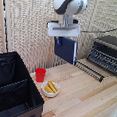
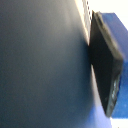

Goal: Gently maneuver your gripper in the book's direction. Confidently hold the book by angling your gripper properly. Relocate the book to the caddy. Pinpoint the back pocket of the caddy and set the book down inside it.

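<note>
Navy-blue book (image 1: 66, 49) upright in the tool (image 1: 63, 39), airborne, well apart from black caddy (image 1: 12, 86).

The table (image 1: 87, 96) is pale planked wood with a smooth matt finish, and the wall behind it looks like a woven reed or bamboo screen (image 1: 27, 22). The caddy (image 1: 12, 86) appears to be matt black fabric, the toaster oven (image 1: 107, 53) dark metal with a dull sheen, and the red cup (image 1: 40, 75) smooth plastic. The book (image 1: 66, 49) has a smooth navy cover with a soft sheen in the wrist view, and the gripper (image 1: 64, 31) is glossy white plastic.
</note>
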